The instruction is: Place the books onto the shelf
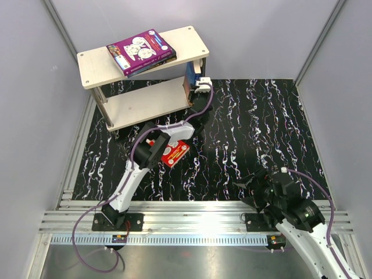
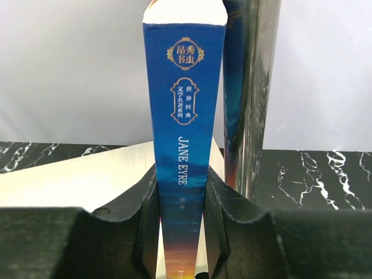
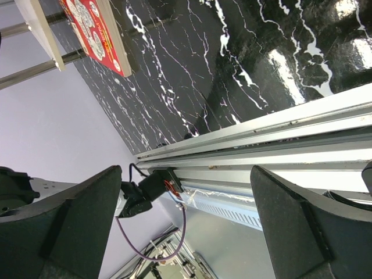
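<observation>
Left gripper (image 2: 180, 200) clamps the blue book (image 2: 183, 116) upright at the shelf's (image 1: 145, 103) right end. Purple book (image 1: 140, 51) lies on its top board, red book (image 1: 174, 154) on the table (image 1: 261, 133). Right gripper (image 3: 186, 174) gapes wide.

Left arm (image 1: 132, 171) is stretched out from its base, elbow bent, reaching far forward and to the right. Left hand (image 1: 201, 86) is at the end of that reach. On the wrist cam I see its fingers (image 2: 224, 218) clamped on the spine of the blue book (image 2: 183, 116), which stands upright between them. Right arm (image 1: 302, 215) is folded back close to its own base. Right hand (image 1: 254, 185) sits low, jaws wide apart, nothing between them.
</observation>
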You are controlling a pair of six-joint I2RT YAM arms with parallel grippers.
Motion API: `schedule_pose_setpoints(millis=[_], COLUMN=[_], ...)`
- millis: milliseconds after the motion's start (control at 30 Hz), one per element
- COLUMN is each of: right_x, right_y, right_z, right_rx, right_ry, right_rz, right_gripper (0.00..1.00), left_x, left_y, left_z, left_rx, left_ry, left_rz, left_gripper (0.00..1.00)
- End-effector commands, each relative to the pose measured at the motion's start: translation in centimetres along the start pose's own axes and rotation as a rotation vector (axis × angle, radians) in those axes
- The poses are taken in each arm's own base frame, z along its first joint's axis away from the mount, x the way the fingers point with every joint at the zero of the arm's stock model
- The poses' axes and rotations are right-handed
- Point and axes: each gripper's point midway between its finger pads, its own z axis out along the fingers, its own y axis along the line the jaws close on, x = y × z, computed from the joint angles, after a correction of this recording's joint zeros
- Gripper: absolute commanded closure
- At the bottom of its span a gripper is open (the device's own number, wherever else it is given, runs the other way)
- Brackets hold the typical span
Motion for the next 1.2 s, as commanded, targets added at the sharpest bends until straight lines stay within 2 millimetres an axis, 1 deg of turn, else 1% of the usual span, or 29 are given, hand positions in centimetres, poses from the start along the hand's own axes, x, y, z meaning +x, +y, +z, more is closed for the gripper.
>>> schedule_pose_setpoints(millis=[0,67,100,133,233,267,333,367,400,467,533,633,700,733,767,867,933,967,1067,1167], right_x=[0.2,0.2,0.2,0.2,0.2,0.2,0.2,0.2,0.2,0.2,0.2,0.2,0.2,0.2,0.2,0.2,0.2,0.2,0.2,0.2], right_y=[-0.4,-0.6,-0.6,-0.5,-0.6,-0.6,-0.6,-0.7,-0.6,-0.6,-0.5,-0.7,-0.7,-0.9,-0.9,-1.0,-1.0,-1.0,-1.2,-1.1], right_z=[0.1,0.3,0.4,0.4,0.5,0.5,0.6,0.7,0.8,0.9,0.9,1.0,1.0,1.0,1.1,1.1,1.1,1.1,1.1,1.1], right_rx=[0.008,0.011,0.013,0.010,0.014,0.015,0.012,0.015,0.014,0.010,0.008,0.015,0.017,0.019,0.021,0.017,0.018,0.020,0.023,0.020], right_ry=[0.008,0.010,0.010,0.011,0.011,0.012,0.013,0.013,0.014,0.017,0.015,0.018,0.016,0.018,0.017,0.016,0.018,0.016,0.015,0.015], right_rz=[0.019,0.022,0.023,0.024,0.024,0.024,0.025,0.027,0.027,0.031,0.032,0.029,0.030,0.031,0.033,0.037,0.038,0.039,0.038,0.039], right_gripper=[0.00,0.00,0.00,0.00,0.00,0.00,0.00,0.00,0.00,0.00,0.00,0.00,0.00,0.00,0.00,0.00,0.00,0.00,0.00,0.00], left_x=[-7.3,-7.7,-7.3,-7.9,-6.7,-7.4,-7.0,-7.0,-7.4,-7.1,-7.3,-6.7,-6.7,-6.3,-6.4,-6.1,-6.0,-5.8,-5.7,-5.8], left_y=[1.1,1.0,1.0,1.0,1.0,0.9,0.9,0.7,0.6,0.4,-0.1,-0.6,-0.9,-0.7,-0.7,-1.3,-1.3,-1.4,-1.5,-1.5], left_z=[0.9,1.2,1.3,1.5,1.9,2.1,2.1,1.9,1.9,2.0,1.9,1.5,1.1,0.8,0.6,0.0,0.0,0.0,-0.3,-0.6], left_rx=[-0.036,-0.045,-0.051,-0.063,-0.098,-0.107,-0.123,-0.124,-0.127,-0.130,-0.124,-0.121,-0.117,-0.127,-0.125,-0.115,-0.114,-0.113,-0.111,-0.108], left_ry=[-0.108,-0.102,-0.094,-0.097,-0.059,-0.063,-0.047,-0.045,-0.049,-0.040,-0.045,-0.036,-0.034,-0.033,-0.036,-0.035,-0.037,-0.035,-0.040,-0.047], left_rz=[-0.202,-0.212,-0.205,-0.212,-0.183,-0.191,-0.184,-0.184,-0.195,-0.184,-0.187,-0.166,-0.167,-0.164,-0.166,-0.165,-0.159,-0.155,-0.144,-0.129], left_gripper=[1.00,1.00,1.00,1.00,1.00,1.00,1.00,1.00,1.00,1.00,1.00,1.00,1.00,1.00,1.00,1.00,0.95,0.86,0.71,0.63])
